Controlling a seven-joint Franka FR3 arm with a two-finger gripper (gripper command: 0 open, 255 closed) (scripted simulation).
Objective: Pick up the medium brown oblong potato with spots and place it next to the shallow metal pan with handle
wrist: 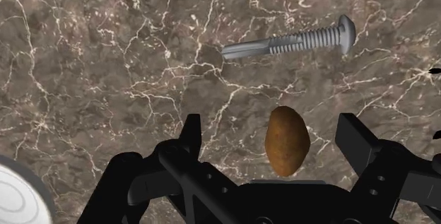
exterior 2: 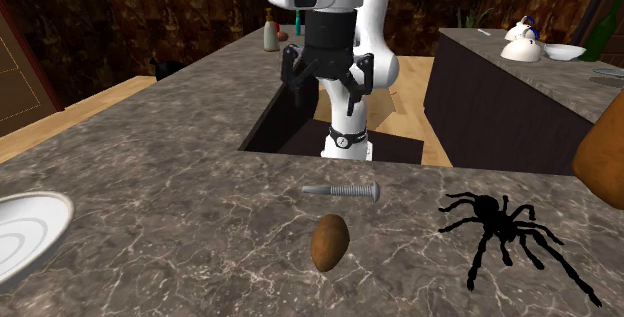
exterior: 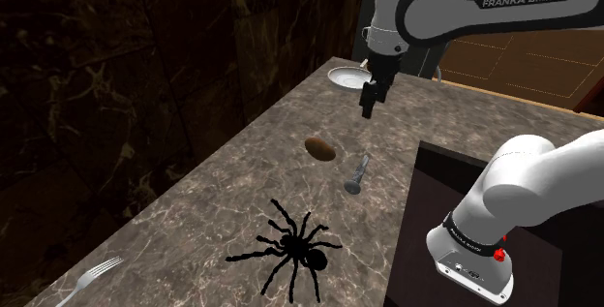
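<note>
A brown oblong potato (exterior: 317, 148) (exterior 2: 329, 241) lies on the dark marble counter (exterior: 223, 189). The shallow pale pan (exterior: 347, 77) (exterior 2: 25, 230) sits at the counter's far end, well apart from the potato. My black gripper (exterior: 368, 111) (exterior 2: 327, 83) hangs open, high above the counter between pan and potato, holding nothing. In the wrist view the potato (wrist: 287, 140) shows far below, between the fingers of the gripper (wrist: 271, 127) and untouched, with the pan's rim (wrist: 18, 198) off to one side.
A grey screw (exterior: 356, 174) (exterior 2: 342, 190) (wrist: 290, 42) lies close beside the potato. A black spider (exterior: 290, 247) (exterior 2: 510, 235) and a fork (exterior: 92, 278) lie further along. A dark sunken opening (exterior: 455, 208) borders the counter by the stand.
</note>
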